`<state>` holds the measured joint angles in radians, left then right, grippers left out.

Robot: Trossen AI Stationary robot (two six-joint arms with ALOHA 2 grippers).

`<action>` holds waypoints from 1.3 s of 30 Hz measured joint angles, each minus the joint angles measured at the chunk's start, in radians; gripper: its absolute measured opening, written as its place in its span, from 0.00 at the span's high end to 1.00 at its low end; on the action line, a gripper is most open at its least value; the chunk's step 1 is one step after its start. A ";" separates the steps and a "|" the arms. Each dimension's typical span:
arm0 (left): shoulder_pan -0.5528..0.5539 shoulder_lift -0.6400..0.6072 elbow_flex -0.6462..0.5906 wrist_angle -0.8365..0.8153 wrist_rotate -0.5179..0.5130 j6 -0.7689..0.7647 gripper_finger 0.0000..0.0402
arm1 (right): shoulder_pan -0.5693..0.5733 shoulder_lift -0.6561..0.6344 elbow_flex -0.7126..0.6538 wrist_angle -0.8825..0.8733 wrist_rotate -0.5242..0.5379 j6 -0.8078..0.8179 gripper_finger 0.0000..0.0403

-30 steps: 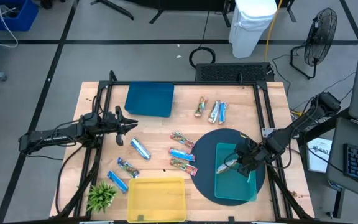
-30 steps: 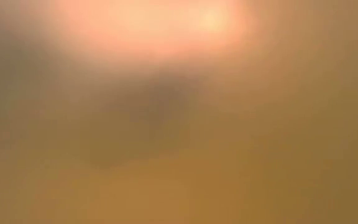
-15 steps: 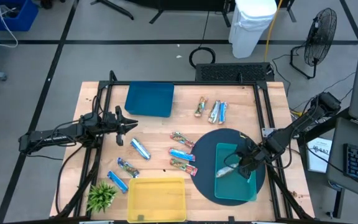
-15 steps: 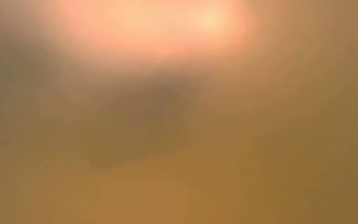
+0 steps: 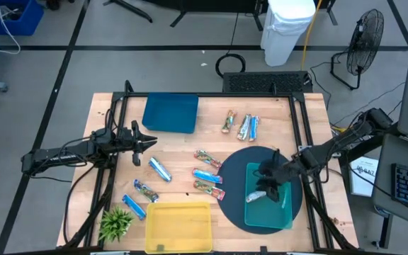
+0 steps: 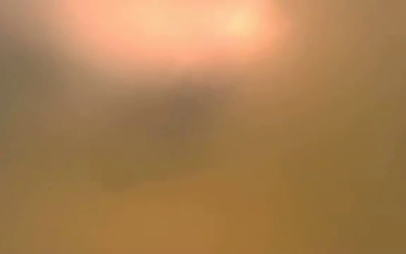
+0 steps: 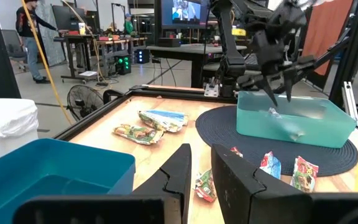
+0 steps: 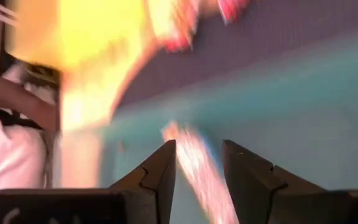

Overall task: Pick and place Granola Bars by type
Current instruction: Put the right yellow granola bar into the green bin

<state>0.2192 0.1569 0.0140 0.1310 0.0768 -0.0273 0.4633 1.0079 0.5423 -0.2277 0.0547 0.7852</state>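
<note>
Looking down from the high view, I have the right gripper (image 5: 268, 177) over the teal tray (image 5: 283, 212), which sits on the round dark mat (image 5: 236, 170). One granola bar (image 5: 256, 195) lies inside the tray's left side, about midway along, just below the fingers, which look spread and empty. That fits a drop-off: sorted bars go in here. A second ago that bar hung between those fingers, so it has been let go and the arm has pulled back slightly. The left gripper (image 5: 149, 142) waits by the dark blue tray (image 5: 170, 113), fingers spread, unmoved. Other bars are still scattered: three near the far edge (image 5: 241, 125), more mid-table (image 5: 208, 175), and a few by the yellow tray (image 5: 179, 225).

Low view: nothing but an orange blur.

Left wrist view: my own fingers (image 7: 179, 174) stand apart, with the right arm's gripper (image 7: 278, 59) above the teal tray (image 7: 291, 127).

Right wrist view: fingers (image 8: 157, 171) parted over teal, a blurred bar (image 8: 194, 165) between and beyond them.
</note>
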 joint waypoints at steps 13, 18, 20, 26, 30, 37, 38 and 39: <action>0.000 0.000 0.000 0.000 0.000 0.000 0.83 | -0.308 0.000 0.101 0.282 0.209 -0.495 0.70; 0.000 0.000 0.000 0.000 0.000 0.000 0.83 | -0.473 0.040 0.245 -0.094 0.212 -0.515 0.58; 0.000 0.000 0.000 0.000 0.000 0.000 0.83 | -0.544 0.067 0.295 -0.200 0.211 -0.471 0.52; 0.000 0.000 0.000 0.000 0.000 0.000 0.83 | -0.760 0.166 0.360 -0.400 0.145 -0.269 0.42; 0.000 0.000 0.000 0.000 0.000 0.000 0.83 | -0.875 0.259 0.360 -0.438 0.057 -0.218 0.42; 0.000 0.000 0.000 0.000 0.000 0.000 0.83 | -0.969 0.438 0.360 -0.428 -0.008 -0.236 0.45; 0.000 0.000 0.000 0.000 0.000 0.000 0.83 | -0.974 0.458 0.360 -0.421 -0.007 -0.243 0.46; 0.000 0.000 0.000 0.000 0.000 0.000 0.83 | -0.979 0.475 0.360 -0.416 -0.007 -0.248 0.46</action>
<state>0.2194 0.1566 0.0139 0.1310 0.0768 -0.0273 -0.5155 1.4833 0.9024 -0.6442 0.0474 0.5369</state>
